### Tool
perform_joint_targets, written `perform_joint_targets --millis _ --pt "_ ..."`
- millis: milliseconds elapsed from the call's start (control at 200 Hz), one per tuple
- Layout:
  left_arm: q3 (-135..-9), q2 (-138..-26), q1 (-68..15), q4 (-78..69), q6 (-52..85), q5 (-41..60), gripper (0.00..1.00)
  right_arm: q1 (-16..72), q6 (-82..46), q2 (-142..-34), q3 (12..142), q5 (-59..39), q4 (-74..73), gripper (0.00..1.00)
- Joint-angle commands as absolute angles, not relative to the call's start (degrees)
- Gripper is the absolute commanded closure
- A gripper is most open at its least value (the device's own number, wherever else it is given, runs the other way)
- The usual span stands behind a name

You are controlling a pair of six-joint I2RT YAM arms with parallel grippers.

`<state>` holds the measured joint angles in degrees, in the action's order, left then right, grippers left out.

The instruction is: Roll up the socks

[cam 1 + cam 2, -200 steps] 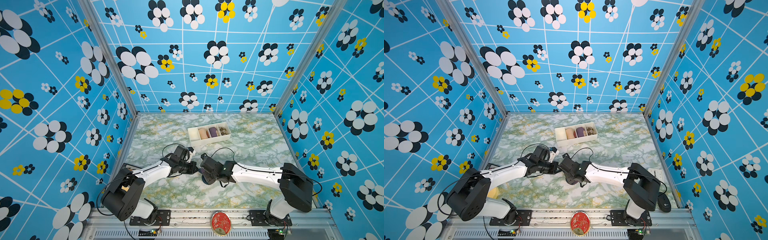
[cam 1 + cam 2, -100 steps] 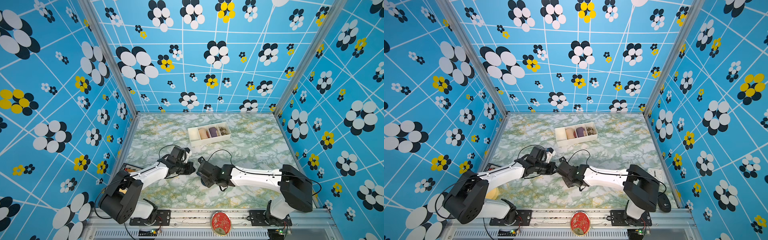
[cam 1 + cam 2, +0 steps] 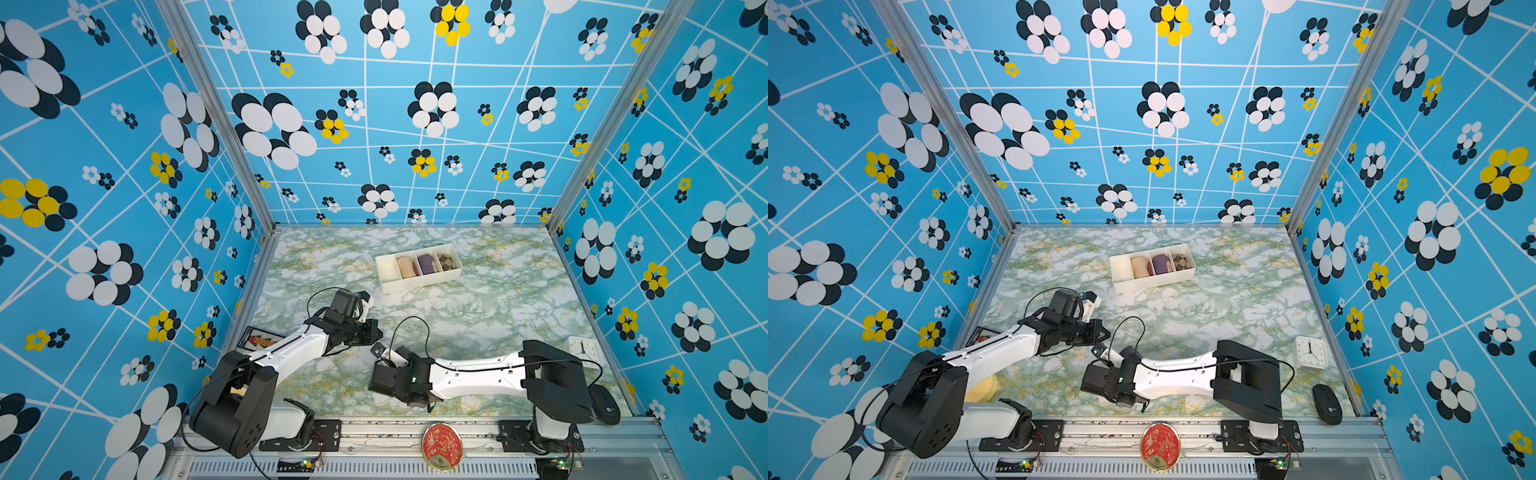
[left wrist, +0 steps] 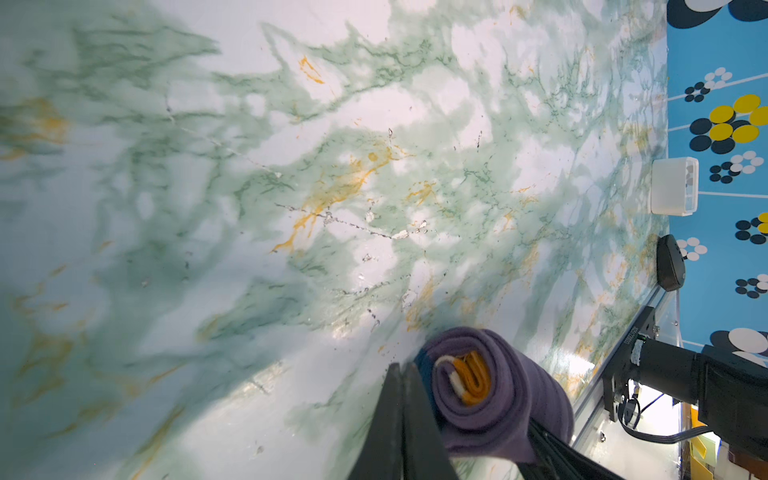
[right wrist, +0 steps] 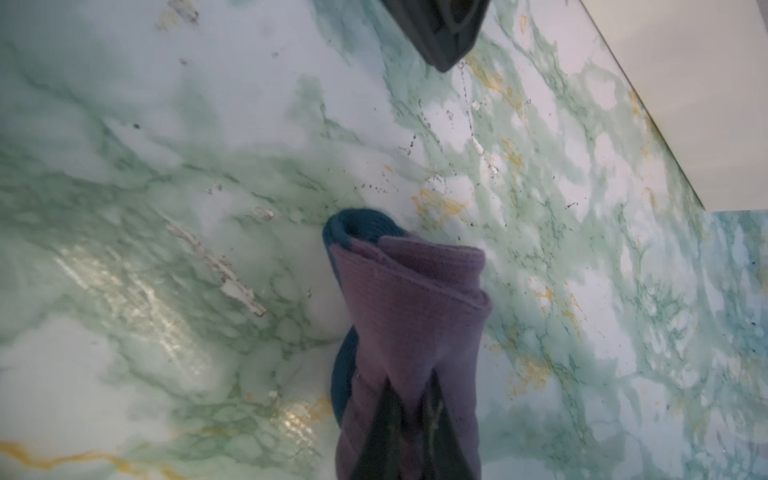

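Purple ribbed knit, wound tight: the socks [image 4: 490, 390] were a finished-looking coil, with the orange-yellow cuff at the core and the teal toe on the outer lap. They sat low at the near middle of the worktop [image 3: 498, 316], and the right end effector [image 5: 411, 386] was clamped on the purple fabric from one end. Whether they touched the marbled surface or hung just clear, I could not tell. Just beside them, the left end effector [image 4: 402, 368] was pressed together on nothing, its tips alongside the coil's open face.

On that showing, the coil was still being worked and stowing was not the step in hand. Well apart, towards the back, the white divided tray [image 3: 419, 283] held a peach roll [image 3: 405, 266], a purple roll [image 3: 427, 262] and a brown checked roll [image 3: 446, 262], with one end compartment [image 3: 386, 268] free. The next move called for the right end effector to stay low on the near side, then open to let go of the coil.
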<state>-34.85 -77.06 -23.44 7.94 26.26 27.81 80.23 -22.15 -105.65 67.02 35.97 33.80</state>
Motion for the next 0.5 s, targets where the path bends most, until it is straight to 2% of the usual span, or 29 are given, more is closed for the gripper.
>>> perform_joint_targets --millis 0,495 --pt "-33.83 -75.33 -22.35 10.11 24.73 28.3 0.95 81.03 -24.03 -107.49 66.78 34.98 38.06 1.0" --pt "-33.62 -73.48 -19.62 12.23 23.52 28.89 0.95 77.47 -23.72 -106.61 60.32 19.62 32.03 1.0"
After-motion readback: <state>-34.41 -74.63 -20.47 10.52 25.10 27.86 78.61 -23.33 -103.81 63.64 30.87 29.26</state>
